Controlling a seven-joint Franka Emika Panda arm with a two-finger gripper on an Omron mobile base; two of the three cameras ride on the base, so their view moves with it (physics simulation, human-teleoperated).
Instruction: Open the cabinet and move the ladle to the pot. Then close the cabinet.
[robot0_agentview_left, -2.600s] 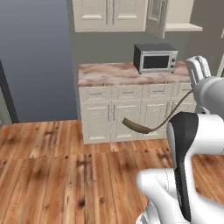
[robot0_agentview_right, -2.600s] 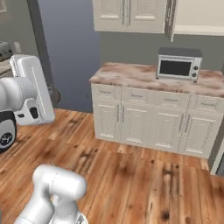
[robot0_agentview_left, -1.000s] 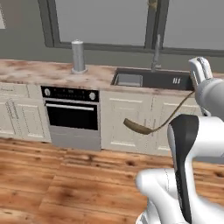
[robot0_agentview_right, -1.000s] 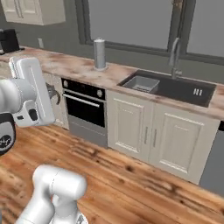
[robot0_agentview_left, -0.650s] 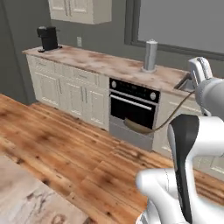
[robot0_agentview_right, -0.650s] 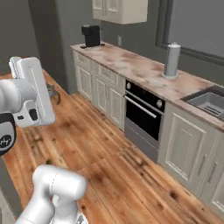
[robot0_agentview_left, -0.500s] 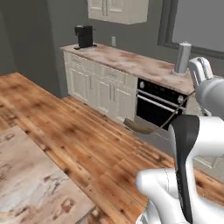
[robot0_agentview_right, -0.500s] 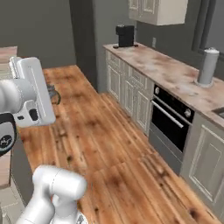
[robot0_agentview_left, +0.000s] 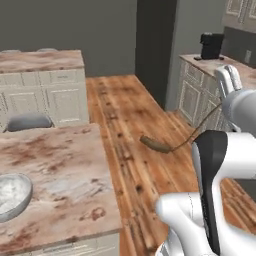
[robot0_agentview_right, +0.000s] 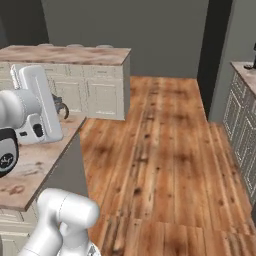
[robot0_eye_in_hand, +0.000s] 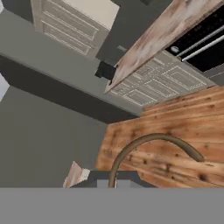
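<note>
The pincer (robot0_eye_in_hand: 114, 183) is pinching the ladle (robot0_agentview_left: 172, 143) by its thin handle; the dark bowl hangs over the wood floor (robot0_agentview_left: 130, 125), just off the worktop's (robot0_agentview_left: 65, 165) right edge.

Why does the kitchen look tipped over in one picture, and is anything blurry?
Hand view: the camera rolls with the hand, so the wooden floor and counter slant; the long brown ladle looks soft-edged. Left base view: the ladle's bowl is slightly blurred, light is even.
</note>
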